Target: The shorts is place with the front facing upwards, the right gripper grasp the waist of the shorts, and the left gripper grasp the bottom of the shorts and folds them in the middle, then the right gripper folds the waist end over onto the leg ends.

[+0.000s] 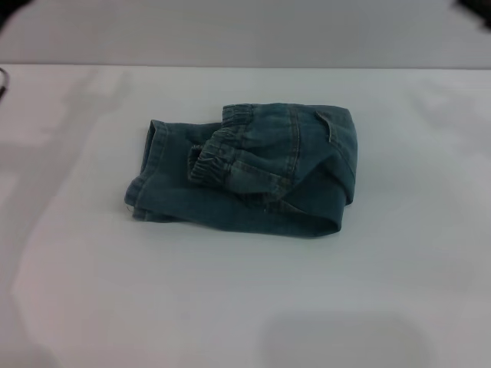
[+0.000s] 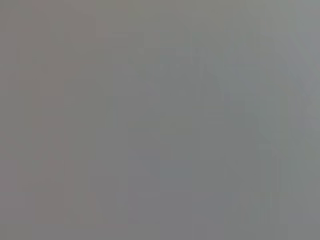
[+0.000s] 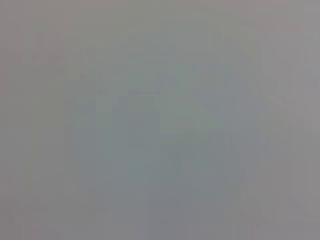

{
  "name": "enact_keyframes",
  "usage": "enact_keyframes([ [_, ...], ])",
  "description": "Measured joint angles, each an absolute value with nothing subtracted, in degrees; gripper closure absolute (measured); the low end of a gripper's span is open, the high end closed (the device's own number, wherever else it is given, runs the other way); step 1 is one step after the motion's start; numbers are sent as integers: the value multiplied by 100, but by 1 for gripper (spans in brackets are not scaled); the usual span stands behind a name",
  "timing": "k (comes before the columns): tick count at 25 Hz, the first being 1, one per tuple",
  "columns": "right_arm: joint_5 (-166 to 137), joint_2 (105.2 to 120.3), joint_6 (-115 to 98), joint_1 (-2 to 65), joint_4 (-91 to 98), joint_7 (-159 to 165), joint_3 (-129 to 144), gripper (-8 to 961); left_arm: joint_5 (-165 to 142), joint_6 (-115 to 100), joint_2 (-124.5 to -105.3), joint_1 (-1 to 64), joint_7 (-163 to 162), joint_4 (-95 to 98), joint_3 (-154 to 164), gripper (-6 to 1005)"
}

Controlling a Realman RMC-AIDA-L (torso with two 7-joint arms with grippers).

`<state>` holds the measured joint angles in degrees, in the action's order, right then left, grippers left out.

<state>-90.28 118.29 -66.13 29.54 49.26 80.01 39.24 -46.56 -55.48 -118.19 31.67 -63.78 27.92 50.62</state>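
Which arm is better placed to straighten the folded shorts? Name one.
Left, tentatively: only bits of the two arms show, at the head view's upper corners, but the shorts lie already folded, with the waistband and leg ends turned toward the robot's left and the fold toward its right.

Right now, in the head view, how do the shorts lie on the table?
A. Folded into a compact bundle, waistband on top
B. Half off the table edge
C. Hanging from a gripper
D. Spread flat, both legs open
A: the shorts lie folded in a bundle on the white table, the gathered waistband showing on top, with only bits of the two arms in view at the upper corners.
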Motion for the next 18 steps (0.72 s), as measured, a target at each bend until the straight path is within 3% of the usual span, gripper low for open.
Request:
enact_keyframes([
  [7,-4343,11850,-6671,2755,2552,1898,3291,542,-2811,-7274,-11839,3191,-3490,1412,4449,280],
  [18,-3132,11864,-7259,2845,1661,87,3280,542,-2265,-7428,-11847,3131,-2643,951,4421,280],
])
